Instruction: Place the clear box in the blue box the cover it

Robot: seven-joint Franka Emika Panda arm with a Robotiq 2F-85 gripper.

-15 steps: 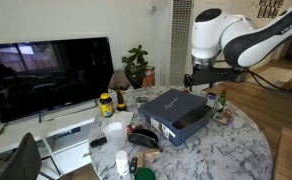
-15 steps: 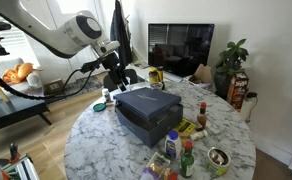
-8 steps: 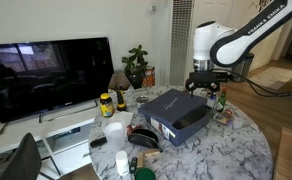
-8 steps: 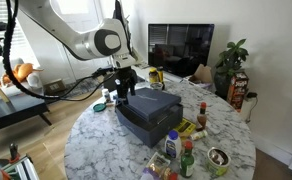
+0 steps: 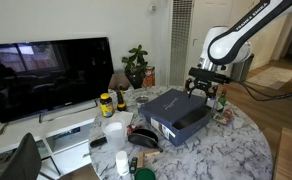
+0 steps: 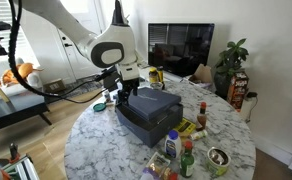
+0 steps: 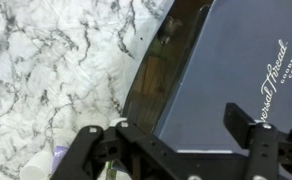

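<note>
The cover (image 5: 169, 103), a flat navy lid with light script, lies on top of the blue box (image 5: 189, 123) at the middle of the marble table (image 5: 236, 150). Both exterior views show this, with the cover (image 6: 146, 101) over the box walls (image 6: 144, 126). My gripper (image 5: 206, 90) hangs just above one end of the cover, as an exterior view (image 6: 121, 93) also shows. In the wrist view the gripper (image 7: 181, 128) is open and empty, with its fingers (image 7: 252, 125) spread over the cover's (image 7: 226, 60) edge. The clear box is not in view.
A white cup (image 5: 114, 132), a yellow-lidded jar (image 5: 106, 104) and a dark case (image 5: 146, 137) stand near the box. Bottles (image 6: 186, 152), a bowl (image 6: 218, 157) and a small red bottle (image 6: 202, 113) crowd one side. A TV (image 5: 46, 75) and a plant (image 5: 136, 65) stand beyond the table.
My arm has swung in and come down toward the end of the covered box. The gripper now hangs close above the cover's edge. The box and cover have not moved.
</note>
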